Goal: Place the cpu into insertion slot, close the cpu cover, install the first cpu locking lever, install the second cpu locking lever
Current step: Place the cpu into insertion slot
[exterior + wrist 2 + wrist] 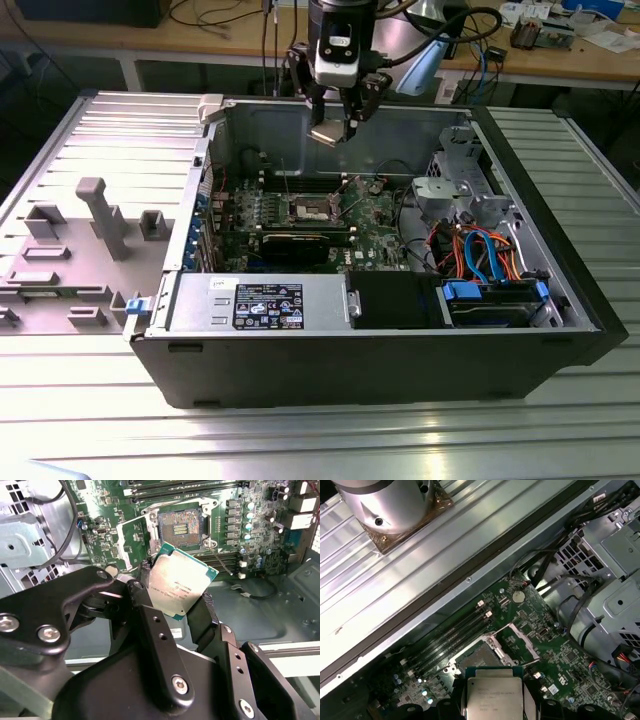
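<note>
- The cpu (181, 586) is clamped by opposite edges in the jaws of the gripper (175, 594), probably so its underside goes untouched.
- It is held in the air inside the open computer case (560, 300), well above the green board and not seated.
- The insertion slot (181, 526) lies bare below.
- The cpu cover (131, 524) is swung open beside the slot, so access is left free.

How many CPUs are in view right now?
1. The cpu is gripped in the end effector, raised clear of the insertion slot, which is empty.
</note>
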Available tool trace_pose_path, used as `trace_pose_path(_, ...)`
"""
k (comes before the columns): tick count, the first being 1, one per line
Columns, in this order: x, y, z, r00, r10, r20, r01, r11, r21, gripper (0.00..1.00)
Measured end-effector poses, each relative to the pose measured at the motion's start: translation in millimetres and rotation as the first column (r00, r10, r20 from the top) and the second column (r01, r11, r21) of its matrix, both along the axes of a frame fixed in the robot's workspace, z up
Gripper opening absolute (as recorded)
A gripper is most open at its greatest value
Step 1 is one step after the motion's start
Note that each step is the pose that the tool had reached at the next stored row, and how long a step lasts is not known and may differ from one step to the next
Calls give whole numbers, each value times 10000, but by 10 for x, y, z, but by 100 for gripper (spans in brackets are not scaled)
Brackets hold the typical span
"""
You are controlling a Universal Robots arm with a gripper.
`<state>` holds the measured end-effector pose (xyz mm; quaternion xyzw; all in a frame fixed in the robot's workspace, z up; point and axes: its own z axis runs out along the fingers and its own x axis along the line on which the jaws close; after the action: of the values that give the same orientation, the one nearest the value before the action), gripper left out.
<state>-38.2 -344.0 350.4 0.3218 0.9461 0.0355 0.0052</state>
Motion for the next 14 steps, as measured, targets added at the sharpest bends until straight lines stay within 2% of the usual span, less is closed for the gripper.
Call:
trace_pose_path(4, 0, 0, -2, 9997, -257, 0, 257, 9997, -1, 54)
trace_pose_path(14, -1, 0, -6, 9989, -474, 0, 474, 9989, -1, 54)
